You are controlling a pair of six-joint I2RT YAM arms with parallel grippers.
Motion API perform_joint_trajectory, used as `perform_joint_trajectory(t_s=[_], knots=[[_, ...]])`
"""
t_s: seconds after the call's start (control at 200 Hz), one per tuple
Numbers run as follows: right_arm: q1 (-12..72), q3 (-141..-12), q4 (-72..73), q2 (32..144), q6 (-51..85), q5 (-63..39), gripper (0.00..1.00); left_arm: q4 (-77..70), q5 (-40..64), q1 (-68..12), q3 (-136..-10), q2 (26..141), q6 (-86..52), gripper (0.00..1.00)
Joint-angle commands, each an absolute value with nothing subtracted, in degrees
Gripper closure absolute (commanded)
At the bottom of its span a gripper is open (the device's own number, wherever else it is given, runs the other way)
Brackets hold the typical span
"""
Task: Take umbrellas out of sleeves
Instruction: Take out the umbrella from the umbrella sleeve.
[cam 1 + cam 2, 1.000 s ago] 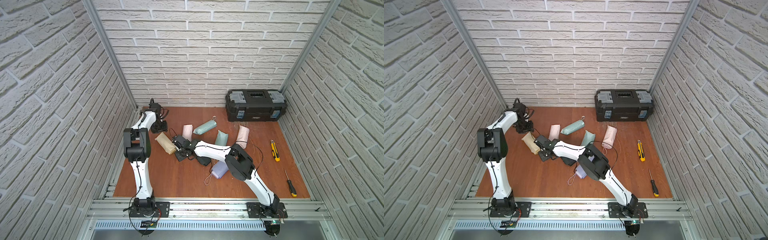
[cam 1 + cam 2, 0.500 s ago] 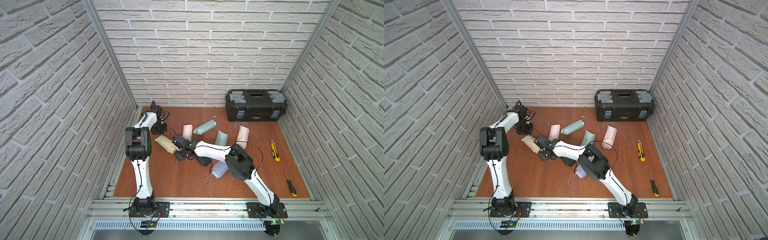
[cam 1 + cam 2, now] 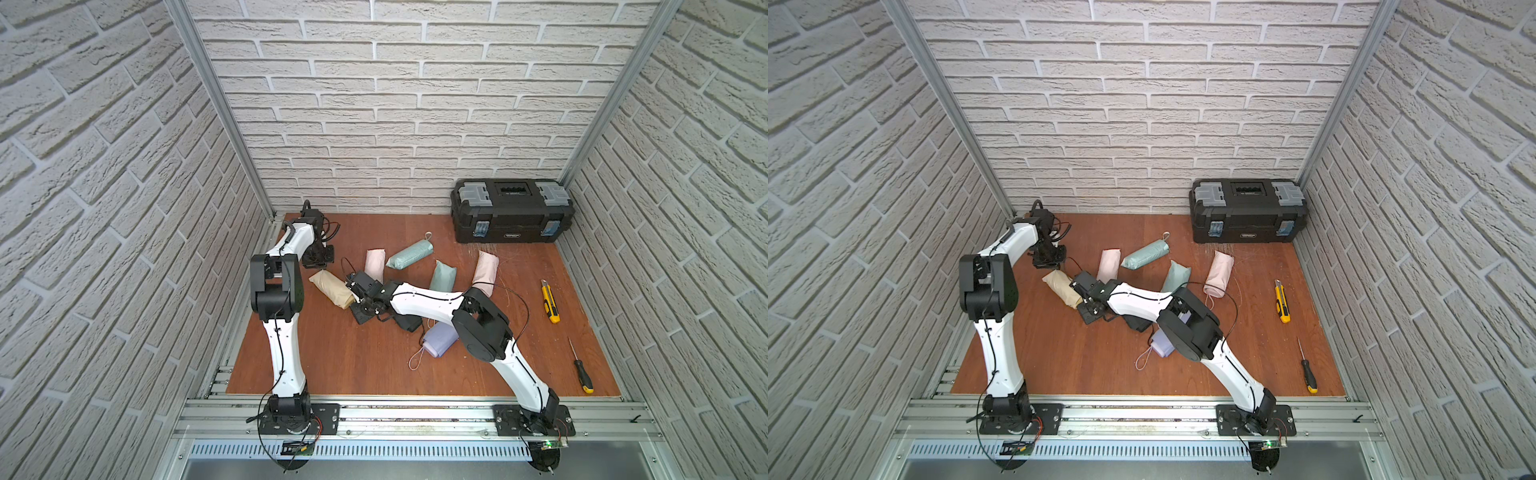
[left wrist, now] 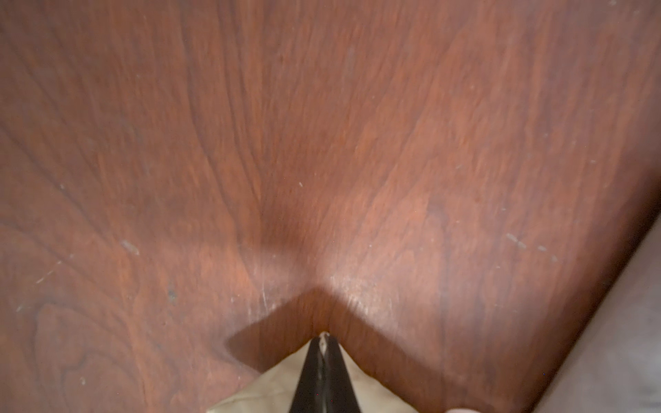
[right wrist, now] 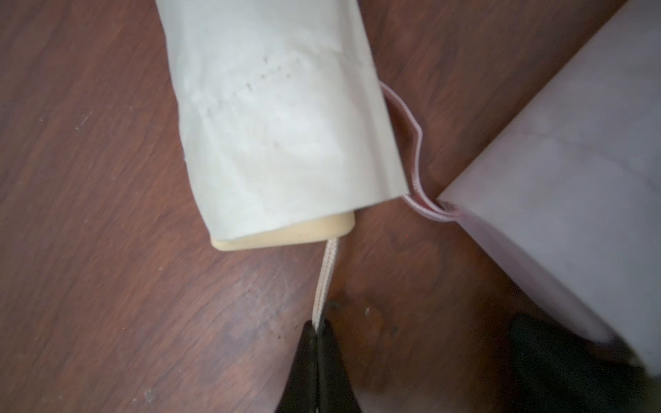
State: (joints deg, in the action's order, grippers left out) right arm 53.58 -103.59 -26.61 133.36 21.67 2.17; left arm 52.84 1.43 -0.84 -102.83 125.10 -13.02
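Our left gripper (image 4: 323,339) has its jaws pressed together on a corner of the beige sleeve (image 4: 264,395). Our right gripper (image 5: 318,329) pinches the wrist loop (image 5: 327,275) of the beige umbrella (image 5: 286,234). The beige umbrella lies on the table (image 4: 322,143), and we see only its handle end poking out. A pink umbrella (image 5: 572,178) lies just beside it, and its pink loop (image 5: 416,143) touches the sleeve. The toolbox (image 3: 513,212) and yellow knife (image 3: 550,301) sit well apart.

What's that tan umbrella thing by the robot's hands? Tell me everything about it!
The beige umbrella lies flat on the wooden table, tucked inside its wrinkly cloth sleeve. Its cream handle peeks out one end. The right hand pinches its wrist strap; the left hand pinches the sleeve's other end. A pink strap lies right beside it.
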Motion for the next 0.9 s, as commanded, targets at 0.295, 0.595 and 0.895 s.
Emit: perform_joint_trajectory(t_s=[0.295,0.595,0.895], knots=[[55.2,-100.0,-28.3,130.5,22.8,-2.5,0.97,54.4,0.0,1.1,-105.5,123.5,-11.6,1.00],[56.3,-99.9,-28.5,129.5,22.9,-3.7,0.97,56.1,-1.0,1.2,-109.7,125.1,-11.4,1.00],[56.3,-101.1,-28.7,130.1,22.8,-4.0,0.97,58.4,-1.2,1.1,-115.0,127.9,-11.3,1.00]])
